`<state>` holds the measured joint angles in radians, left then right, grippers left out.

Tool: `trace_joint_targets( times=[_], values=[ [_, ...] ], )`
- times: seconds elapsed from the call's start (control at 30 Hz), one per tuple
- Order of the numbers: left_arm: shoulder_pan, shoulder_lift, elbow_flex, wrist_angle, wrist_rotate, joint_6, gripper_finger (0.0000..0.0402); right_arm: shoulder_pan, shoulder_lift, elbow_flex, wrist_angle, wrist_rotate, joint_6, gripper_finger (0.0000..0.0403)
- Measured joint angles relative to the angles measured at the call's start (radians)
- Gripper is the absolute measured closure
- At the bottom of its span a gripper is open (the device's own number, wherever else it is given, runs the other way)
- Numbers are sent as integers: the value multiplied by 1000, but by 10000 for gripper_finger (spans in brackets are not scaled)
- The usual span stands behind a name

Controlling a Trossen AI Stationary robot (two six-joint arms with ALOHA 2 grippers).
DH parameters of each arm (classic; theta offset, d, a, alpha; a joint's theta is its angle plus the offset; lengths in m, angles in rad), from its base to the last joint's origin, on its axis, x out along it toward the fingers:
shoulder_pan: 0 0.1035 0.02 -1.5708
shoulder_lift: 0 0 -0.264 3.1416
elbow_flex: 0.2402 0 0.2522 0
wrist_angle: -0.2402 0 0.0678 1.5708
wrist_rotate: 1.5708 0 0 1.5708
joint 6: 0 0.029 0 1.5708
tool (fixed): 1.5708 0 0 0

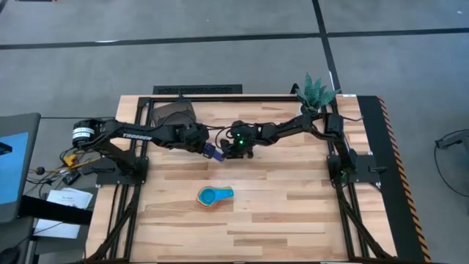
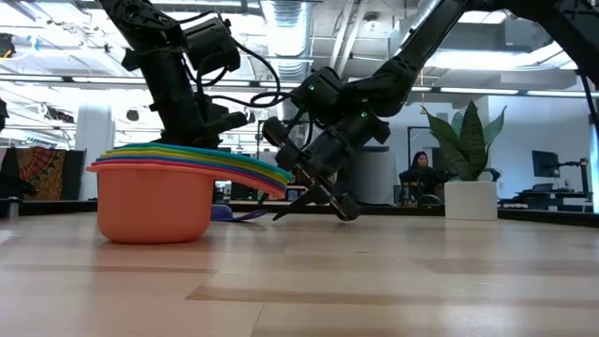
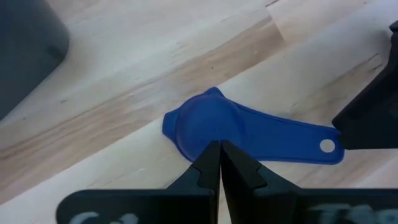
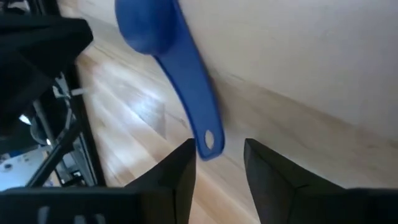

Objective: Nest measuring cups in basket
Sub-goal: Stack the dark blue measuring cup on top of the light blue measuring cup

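Between pressed-together left gripper [image 3: 219, 163] and spread right gripper [image 4: 217, 163], small dark blue cup [image 3: 205, 127], handle pierced.

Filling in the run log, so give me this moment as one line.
blue cup: on table | left end effector: shut, at its bowl | right end effector: open, at its handle | nested stack: on table, outside basket

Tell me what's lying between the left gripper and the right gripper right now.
The dark blue measuring cup lies on the table between the shut left gripper and the open right gripper. Both wrist views show it: bowl toward the left gripper, handle end at the right.
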<state>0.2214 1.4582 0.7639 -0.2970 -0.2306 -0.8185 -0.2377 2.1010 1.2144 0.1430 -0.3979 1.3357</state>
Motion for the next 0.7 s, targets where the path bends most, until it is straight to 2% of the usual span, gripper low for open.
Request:
trace_joint_targets(
  times=[0.2, 0.47, 0.7],
  values=[
    [0, 0, 0, 0, 0, 2, 401, 2, 8, 0, -1, 2, 19, 261],
    [0, 0, 0, -8, 5, 11, 401, 7, 107, 109, 8, -66, 28, 274],
    [-9, 1, 0, -32, 15, 11, 401, 8, 123, 155, -33, -75, 27, 289]
  ],
)
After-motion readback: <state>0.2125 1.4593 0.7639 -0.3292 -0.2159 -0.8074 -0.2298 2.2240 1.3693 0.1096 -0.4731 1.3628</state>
